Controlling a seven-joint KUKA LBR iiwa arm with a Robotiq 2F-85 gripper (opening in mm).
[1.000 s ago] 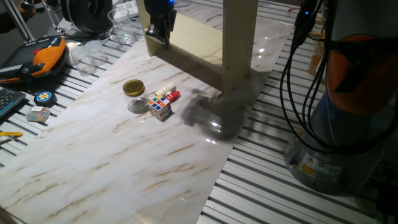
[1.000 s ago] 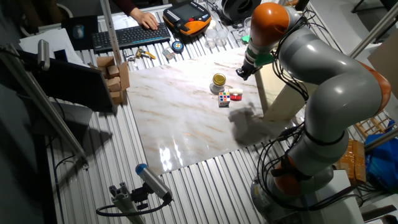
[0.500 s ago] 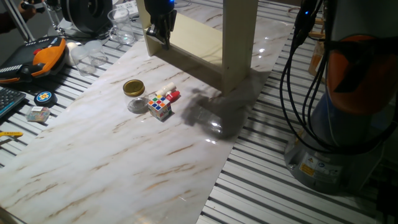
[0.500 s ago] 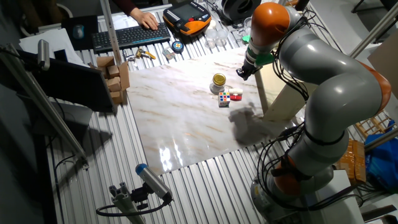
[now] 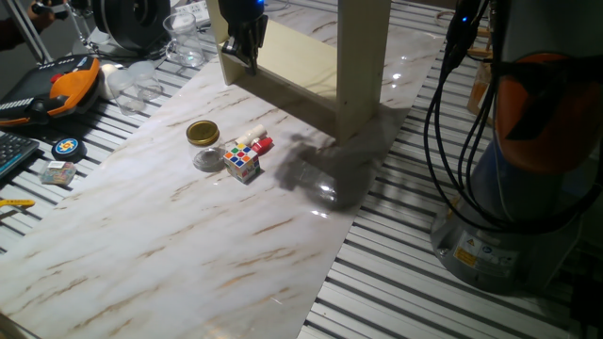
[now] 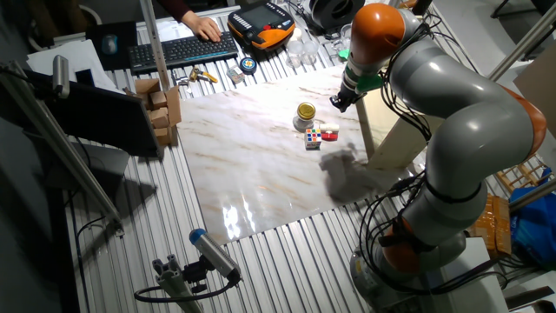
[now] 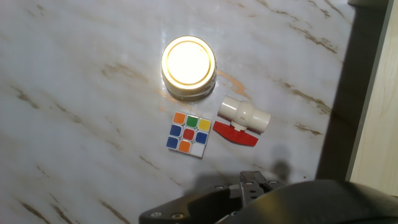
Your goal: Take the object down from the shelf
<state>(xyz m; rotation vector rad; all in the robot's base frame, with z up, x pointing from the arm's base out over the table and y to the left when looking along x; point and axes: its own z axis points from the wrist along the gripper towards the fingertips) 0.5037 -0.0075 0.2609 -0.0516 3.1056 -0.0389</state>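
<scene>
One fixed view: gripper (image 5: 247, 52) hangs at the front upper edge of the shelf (image 5: 316, 66); jaws are closed.

Other fixed view: shelf (image 6: 391, 130) stands just beside the gripper (image 6: 337, 100).

Hand view: jar (image 7: 189, 67), puzzle cube (image 7: 188, 133) and white valve (image 7: 244, 118) lie on the table below; shelf panel (image 7: 370, 93) at right.

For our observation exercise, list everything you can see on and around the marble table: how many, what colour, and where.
jar: one, clear with gold lid, on the table, left of the cube.
cube: one, multicoloured, mid-table beside the valve.
valve: one, white with red handle, just right of the cube in the hand view.
shelf: one, cream, far end of the table.
keyboard: one, black, off the table, a person's hand on it.
arm: one, grey and orange.
gripper: one, dark, high at the shelf's front edge; closed.
</scene>
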